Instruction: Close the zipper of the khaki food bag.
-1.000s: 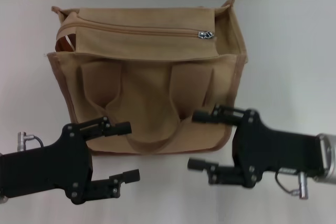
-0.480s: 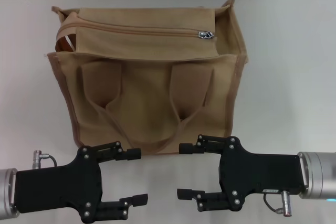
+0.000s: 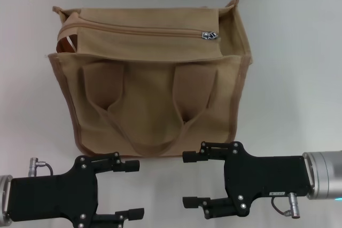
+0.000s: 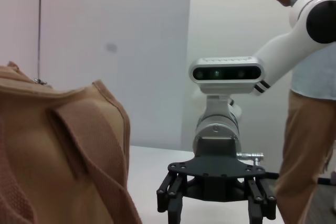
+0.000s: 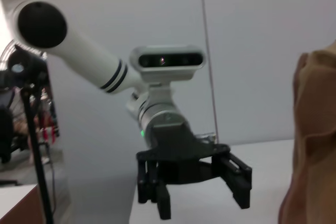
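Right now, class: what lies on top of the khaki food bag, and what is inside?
On top of the khaki food bag runs the zipper, its silver pull tab toward the robot's right end. The top panel covers the inside, so any contents are hidden.

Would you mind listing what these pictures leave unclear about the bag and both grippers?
- Khaki food bag interior: head view, hidden by its top panel.
- Zipper teeth, meshed or not: head view, too small.
- Left gripper: lower finger cut by the head view's bottom edge.
- Right gripper: whole, open, holding nothing.
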Motion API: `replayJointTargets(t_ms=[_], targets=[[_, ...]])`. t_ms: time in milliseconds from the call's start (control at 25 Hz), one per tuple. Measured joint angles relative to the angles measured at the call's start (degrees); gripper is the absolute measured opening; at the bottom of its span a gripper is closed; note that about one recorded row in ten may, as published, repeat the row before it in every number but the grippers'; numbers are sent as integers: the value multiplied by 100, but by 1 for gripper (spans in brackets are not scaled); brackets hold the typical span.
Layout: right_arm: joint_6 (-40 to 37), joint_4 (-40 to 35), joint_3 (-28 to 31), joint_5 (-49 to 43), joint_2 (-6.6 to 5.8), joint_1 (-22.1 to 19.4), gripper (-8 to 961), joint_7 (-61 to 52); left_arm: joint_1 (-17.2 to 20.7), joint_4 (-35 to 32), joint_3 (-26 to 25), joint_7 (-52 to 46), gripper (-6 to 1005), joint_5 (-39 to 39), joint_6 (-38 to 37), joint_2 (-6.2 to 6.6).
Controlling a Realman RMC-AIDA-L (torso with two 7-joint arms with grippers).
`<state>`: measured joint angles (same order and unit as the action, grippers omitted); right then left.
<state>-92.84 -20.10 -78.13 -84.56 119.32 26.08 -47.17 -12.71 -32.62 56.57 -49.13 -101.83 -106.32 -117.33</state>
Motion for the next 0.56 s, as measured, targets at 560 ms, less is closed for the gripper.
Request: replayJointTargets(t_ms=[560], targets=[[3, -199, 61, -140, -1, -71, 750, -150, -16, 30, -5, -32, 757, -250, -27, 29]])
